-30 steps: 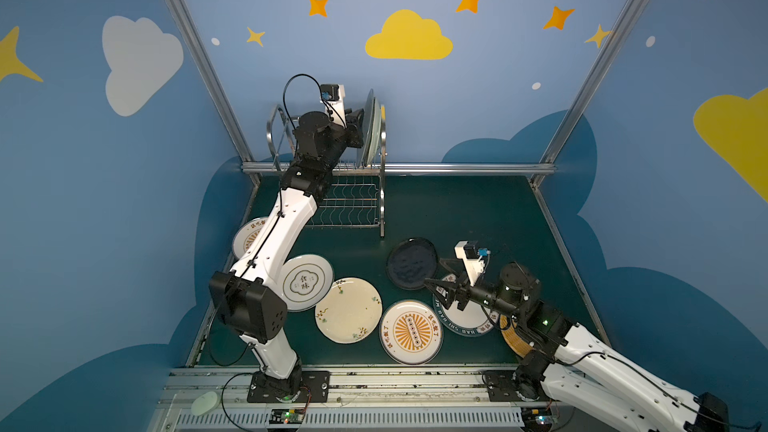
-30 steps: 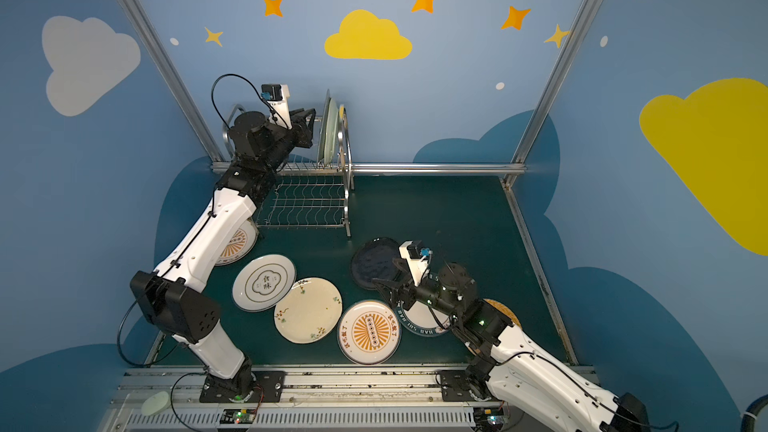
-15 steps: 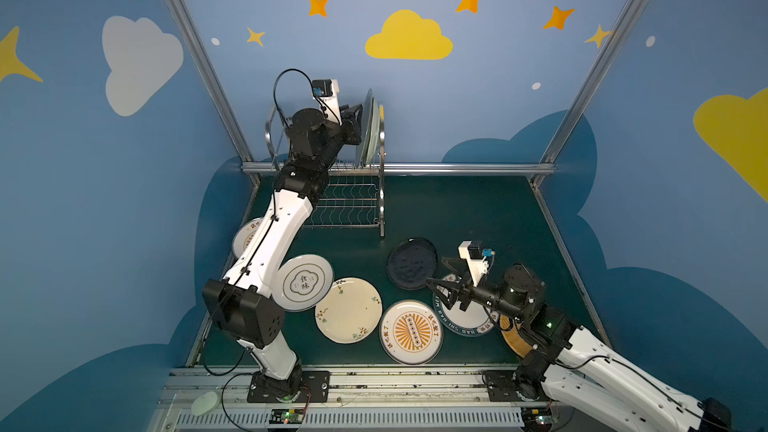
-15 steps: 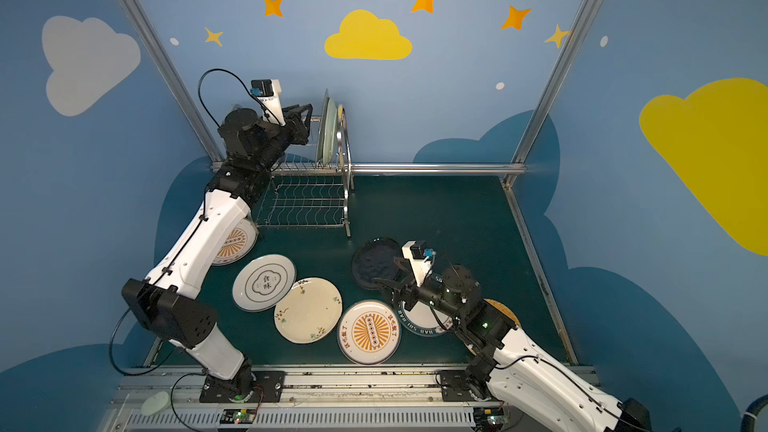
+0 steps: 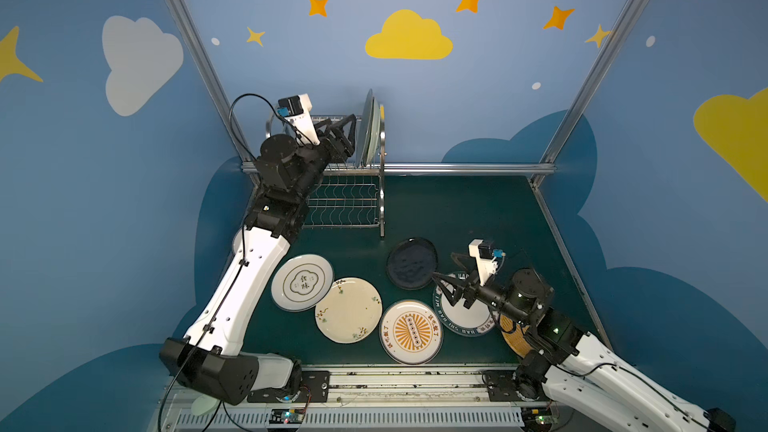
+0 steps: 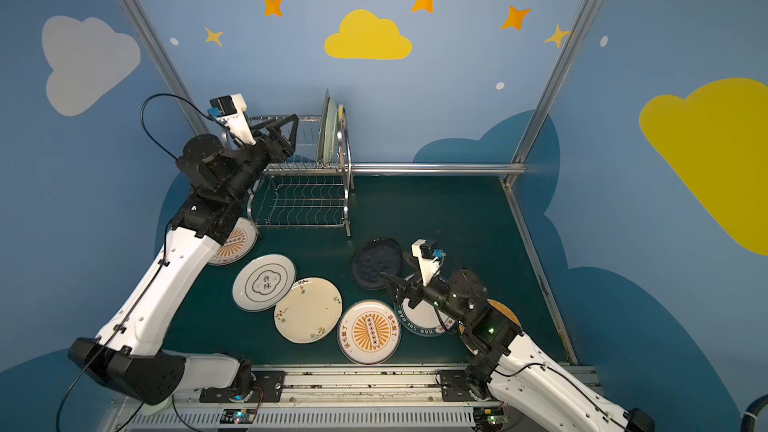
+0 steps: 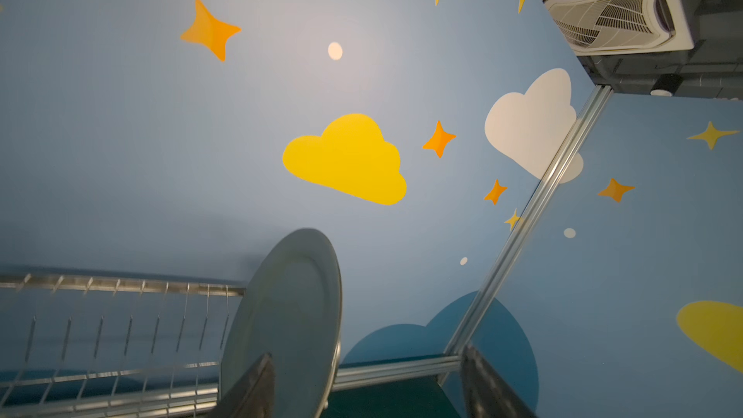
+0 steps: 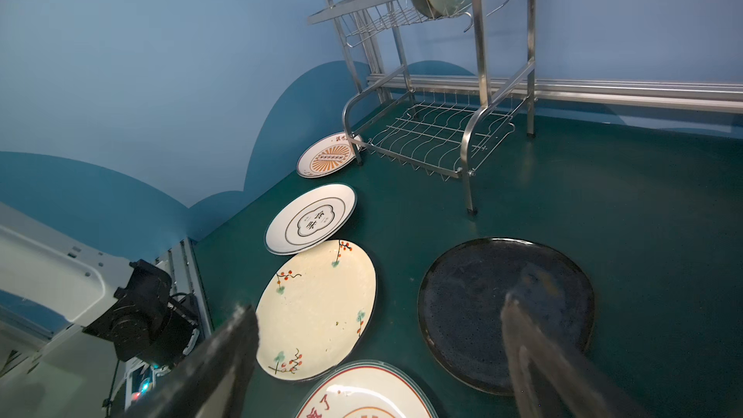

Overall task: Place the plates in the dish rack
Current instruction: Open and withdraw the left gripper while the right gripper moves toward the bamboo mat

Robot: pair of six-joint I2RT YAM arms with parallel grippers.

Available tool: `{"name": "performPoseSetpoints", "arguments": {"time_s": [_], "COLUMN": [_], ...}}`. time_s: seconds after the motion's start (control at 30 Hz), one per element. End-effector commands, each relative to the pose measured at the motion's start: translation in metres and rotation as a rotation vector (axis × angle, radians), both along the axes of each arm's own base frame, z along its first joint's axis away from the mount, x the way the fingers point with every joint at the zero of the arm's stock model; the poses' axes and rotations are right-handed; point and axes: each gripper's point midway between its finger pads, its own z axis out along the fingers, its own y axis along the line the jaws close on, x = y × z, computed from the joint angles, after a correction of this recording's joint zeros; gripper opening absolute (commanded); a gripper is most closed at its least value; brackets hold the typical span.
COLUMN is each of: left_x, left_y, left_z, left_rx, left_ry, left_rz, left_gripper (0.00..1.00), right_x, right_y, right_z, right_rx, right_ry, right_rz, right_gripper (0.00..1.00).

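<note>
two pale green plates [image 5: 368, 128] stand on edge in the upper tier of the dish rack [image 5: 381, 193]. the left gripper [image 5: 350, 131] sits just beside them, jaws spread wide and gripping nothing (in the wrist view one finger overlaps the nearer plate's face). the right gripper [image 5: 441, 285], also spread wide and empty, hovers over the teal-rimmed plate [image 5: 461, 320], by the black plate [image 5: 411, 261]. the cream floral plate [image 5: 348, 309] and cloud-emblem plate [image 5: 302, 282] lie flat on the green table [image 5: 478, 209].

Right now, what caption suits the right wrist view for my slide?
Open right gripper hovers near the black plate; dish rack behind holds green plates.
</note>
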Motion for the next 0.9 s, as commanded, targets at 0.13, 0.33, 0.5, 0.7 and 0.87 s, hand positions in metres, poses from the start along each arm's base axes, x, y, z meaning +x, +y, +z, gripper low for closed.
{"name": "performPoseSetpoints", "arguments": {"time_s": [0.13, 0.33, 0.5, 0.7, 0.87], "left_x": [-0.040, -0.061, -0.080, -0.104, -0.135], "left_y": [0.006, 0.006, 0.014, 0.019, 0.011], "left_z": [-0.015, -0.054, -0.096, -0.151, -0.182], "left_rx": [-0.144, -0.229, -0.308, -0.387, -0.303], "left_ry": [0.024, 0.114, 0.231, 0.425, 0.541], "left_rz": [-0.055, -0.105, -0.095, -0.085, -0.157], "left_gripper": [0.88, 1.00, 1.00, 1.00, 1.00], "right_x": [0.006, 0.012, 0.019, 0.032, 0.040], "right_y": [-0.014, -0.018, -0.021, -0.034, -0.062], "right_z": [-0.006, -0.012, -0.027, -0.053, -0.078], "right_rx": [-0.040, -0.066, -0.101, -0.139, -0.206], "right_ry": [0.022, 0.072, 0.149, 0.310, 0.439], "right_rz": [-0.081, -0.120, -0.169, -0.282, -0.441], "right_gripper": [0.92, 0.92, 0.92, 0.92, 0.93]}}
